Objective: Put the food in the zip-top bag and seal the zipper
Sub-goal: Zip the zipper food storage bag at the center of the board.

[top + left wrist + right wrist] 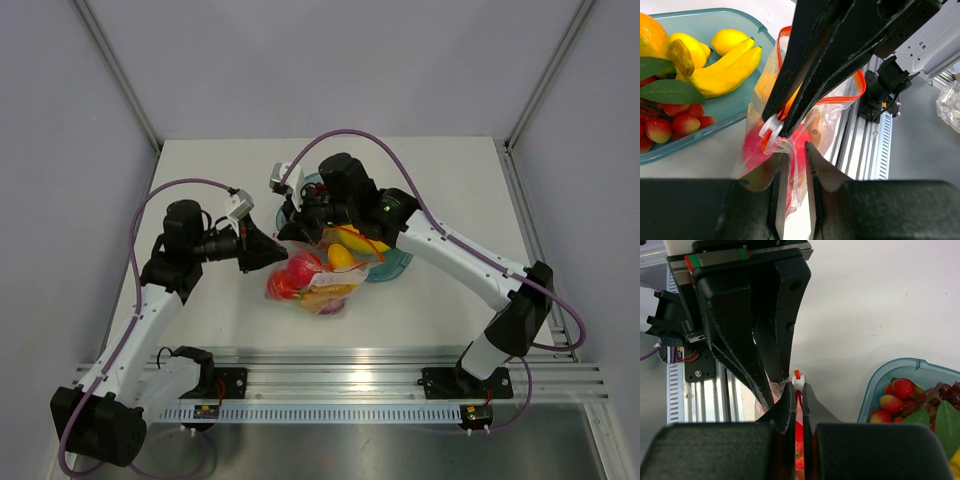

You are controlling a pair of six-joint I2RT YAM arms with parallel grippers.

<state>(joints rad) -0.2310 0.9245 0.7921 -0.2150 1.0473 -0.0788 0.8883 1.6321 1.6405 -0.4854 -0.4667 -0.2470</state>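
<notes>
Clear zip-top bag [322,285]: on the desk [420,170] between both arms, just beside the blue-tinted tray [725,107].
Contents: red, orange and yellow food pieces [298,275].
Closure: orange-red zipper [862,86], bowed into an open loop, unsealed.
Left claw [795,152]: pinched nearly closed on the bag's plastic just below the strip.
Right claw [797,387]: clamped on the zipper at its white slider [771,129].
Tray stock: bananas [725,67], lemons and strawberries [670,125], not bagged.
Status, as judged: filling partial, sealing barely begun. The slider's run across the mouth is outstanding.
</notes>
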